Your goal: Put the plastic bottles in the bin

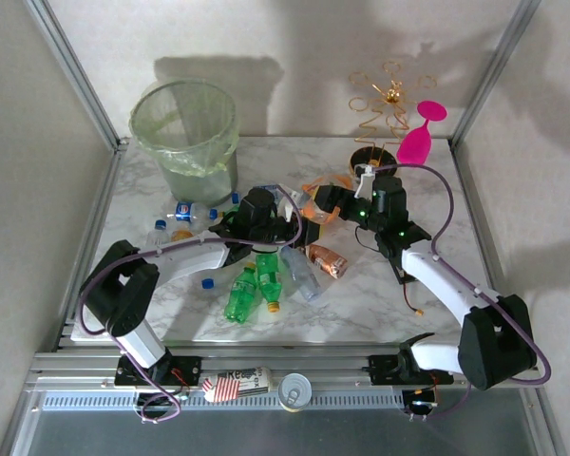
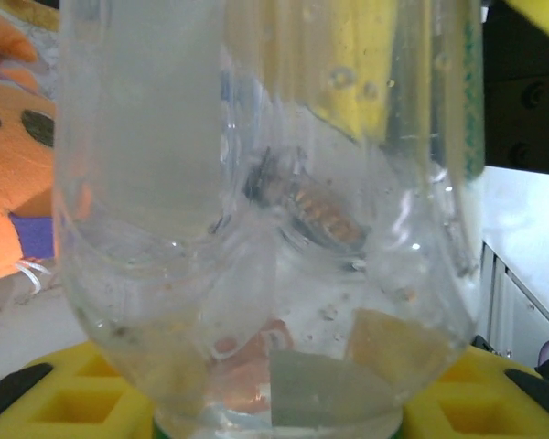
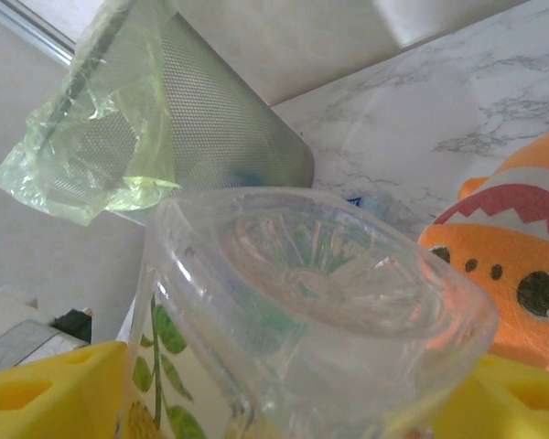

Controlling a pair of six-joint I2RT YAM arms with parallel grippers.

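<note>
At your far left, the bin (image 1: 195,166), lined with a pale green bag, stands upright at the back corner of the table (image 1: 370,309). Just in front of it lie a few blue-label bottles (image 1: 182,211). Your left claw (image 1: 277,217) is clenched on a clear bottle (image 2: 256,229); its wrist view has the bottle's body pressed between the yellow pads (image 2: 82,402). Nearer you, two green bottles (image 1: 242,296) lie side by side on the table, with a clear bottle just to their right, then a brown-label one. The orange fish toy (image 1: 318,204) lies between the two claws. Your right claw (image 1: 363,182) has a leaf-label bottle (image 3: 320,293) between its fingers, base toward the camera. You cannot tell whether they grip it.
</note>
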